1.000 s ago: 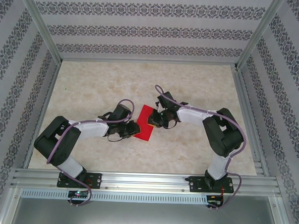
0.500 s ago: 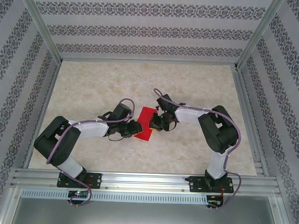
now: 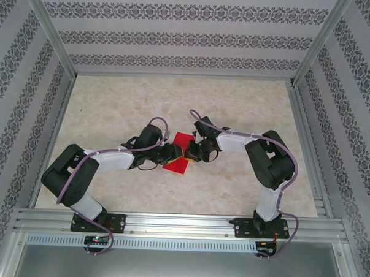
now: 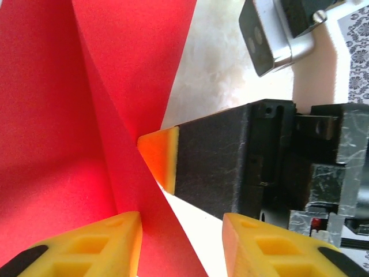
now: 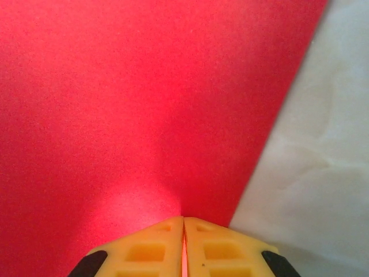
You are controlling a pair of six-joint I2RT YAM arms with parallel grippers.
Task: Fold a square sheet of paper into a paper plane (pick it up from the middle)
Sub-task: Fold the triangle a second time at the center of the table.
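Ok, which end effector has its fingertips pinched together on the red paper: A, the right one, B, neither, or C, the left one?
A: the right end effector has its yellow tips closed on the red paper, while the left end effector shows a clear gap between its tips.

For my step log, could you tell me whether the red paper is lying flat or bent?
Bent: the red paper rises along a sharp ridge, pinched in the shut right hand.
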